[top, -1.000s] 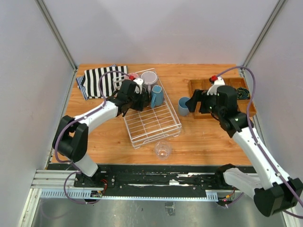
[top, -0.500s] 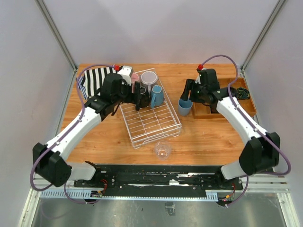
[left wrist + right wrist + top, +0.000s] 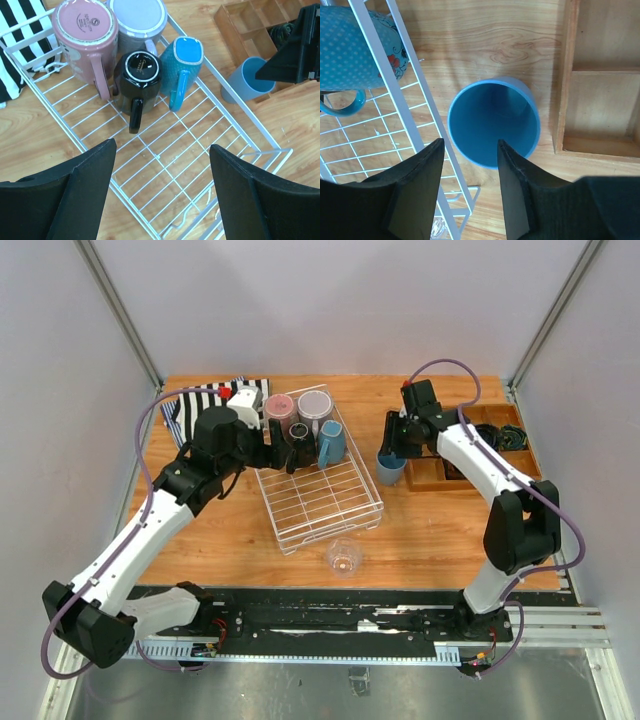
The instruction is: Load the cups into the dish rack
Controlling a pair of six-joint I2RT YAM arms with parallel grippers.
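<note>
Cups in the dish rack (image 3: 330,505): four, all inverted, clustered at its far end. The pink mug (image 3: 85,30) and grey-lilac cup (image 3: 137,17) sit at the back. The dark mug (image 3: 137,75) and blue-grey mug (image 3: 182,60) sit just in front. The light blue tumbler (image 3: 492,122) stands upright on the table (image 3: 220,530), between the rack and the wooden tray (image 3: 565,75). The clear glass (image 3: 343,557) stands on the table off the rack's near end. The left gripper (image 3: 162,150) hovers above the rack, jaws wide and empty. The right gripper (image 3: 470,142) has its jaws partly narrowed, one finger outside the tumbler's wall and the other over its opening; contact cannot be confirmed.
</note>
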